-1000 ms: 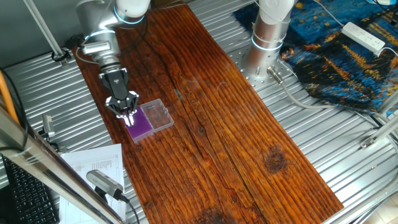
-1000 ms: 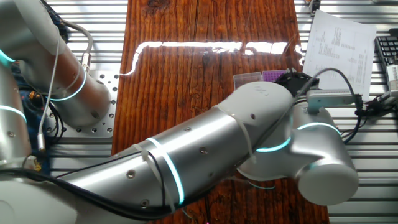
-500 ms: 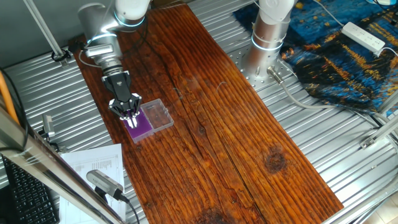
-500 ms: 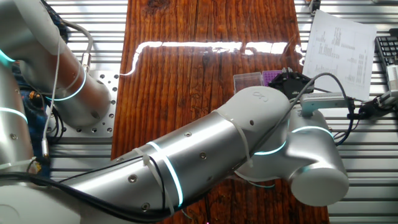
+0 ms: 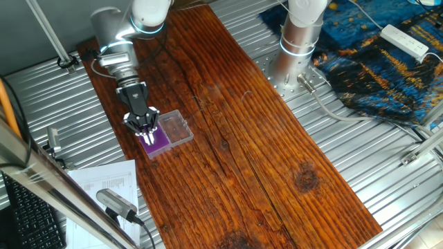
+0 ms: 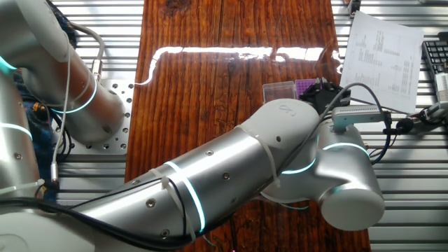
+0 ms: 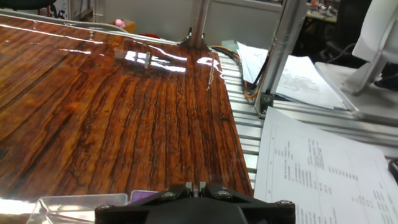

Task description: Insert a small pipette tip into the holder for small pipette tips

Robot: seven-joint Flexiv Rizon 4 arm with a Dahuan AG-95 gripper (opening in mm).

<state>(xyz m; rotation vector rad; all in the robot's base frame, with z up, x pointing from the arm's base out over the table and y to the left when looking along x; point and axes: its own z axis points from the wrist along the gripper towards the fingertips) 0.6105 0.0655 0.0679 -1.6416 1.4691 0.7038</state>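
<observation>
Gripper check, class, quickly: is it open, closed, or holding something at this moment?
Gripper: over the purple holder, fingers close together; whether they grip a pipette tip cannot be told.

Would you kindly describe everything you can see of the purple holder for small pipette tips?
The holder for small pipette tips is a flat, square, bright purple block lying level on the wooden board, near the board's edge beside the printed paper. A clear plastic box adjoins one side. The gripper stands over its top, hiding part of it. In the other fixed view only a purple sliver shows behind the arm; in the hand view, just a corner. Holes and contact cannot be made out.
</observation>
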